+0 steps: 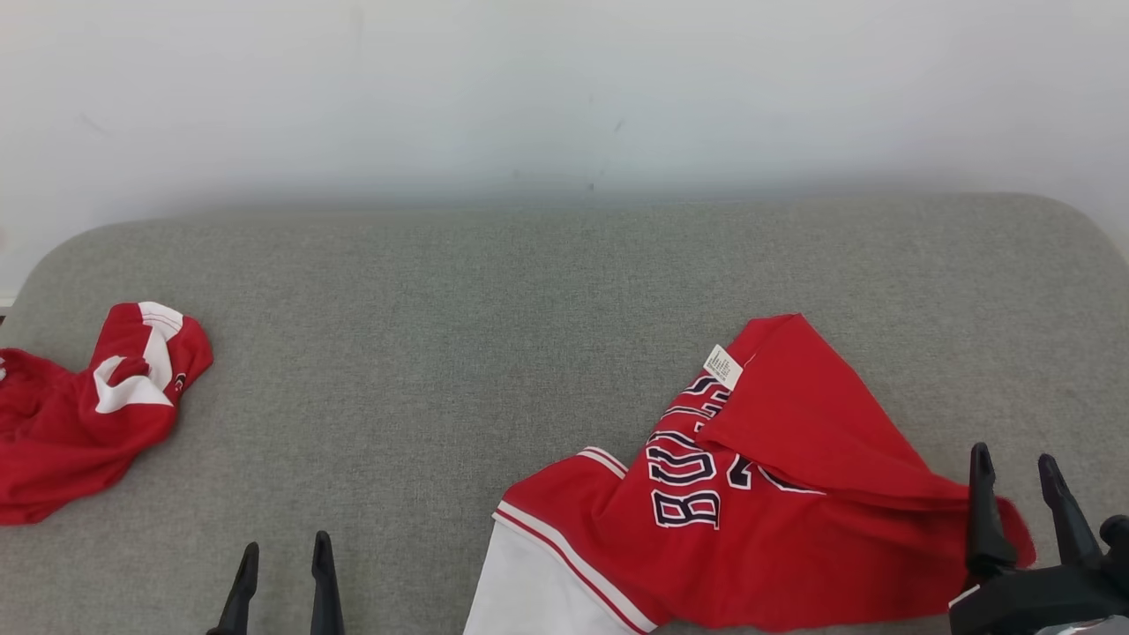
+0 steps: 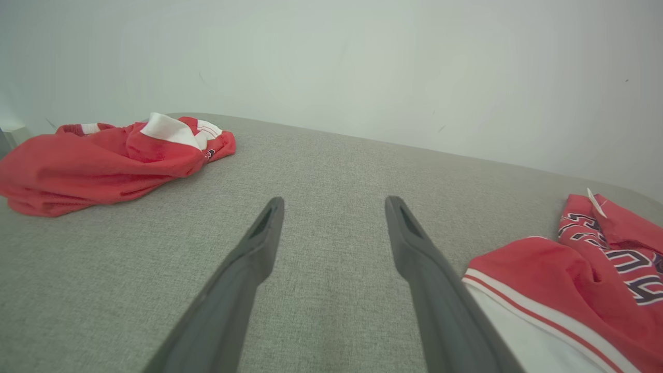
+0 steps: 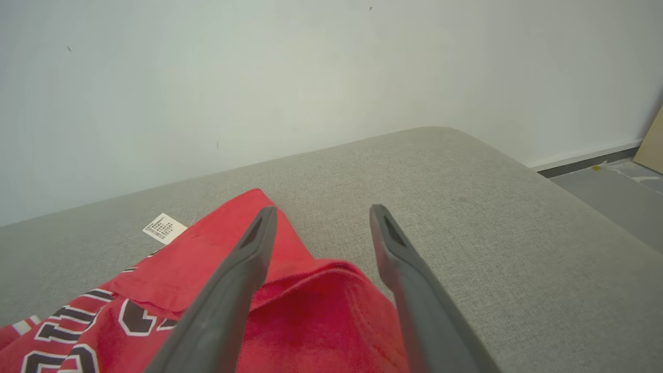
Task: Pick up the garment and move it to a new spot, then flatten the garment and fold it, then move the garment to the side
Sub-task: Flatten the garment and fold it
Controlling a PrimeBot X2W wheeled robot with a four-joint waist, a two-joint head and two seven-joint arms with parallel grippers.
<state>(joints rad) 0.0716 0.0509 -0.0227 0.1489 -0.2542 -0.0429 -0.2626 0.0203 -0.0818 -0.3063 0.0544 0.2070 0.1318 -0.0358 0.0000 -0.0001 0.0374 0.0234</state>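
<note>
My right gripper (image 1: 1013, 456) has its fingers apart, clamping nothing, astride the right corner of the red garment (image 1: 750, 520). The left gripper (image 1: 287, 542) is spread too, over bare cushion (image 1: 529, 291) at 7 o'clock. The garment lies crumpled at 5 o'clock, a flap (image 1: 794, 406) folded over its lettering (image 1: 684, 476). I'd pinch the flap near the white label (image 1: 722, 366) and draw it toward 1 o'clock. There's room at 12. Another red shirt (image 1: 79, 423) sits at 9, and the cushion rounds off at 3.

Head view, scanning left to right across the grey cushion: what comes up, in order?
Crumpled red-and-white garment → left gripper with two dark fingers → red lettered jersey with white sleeve → right gripper, at the jersey's right edge.
</note>
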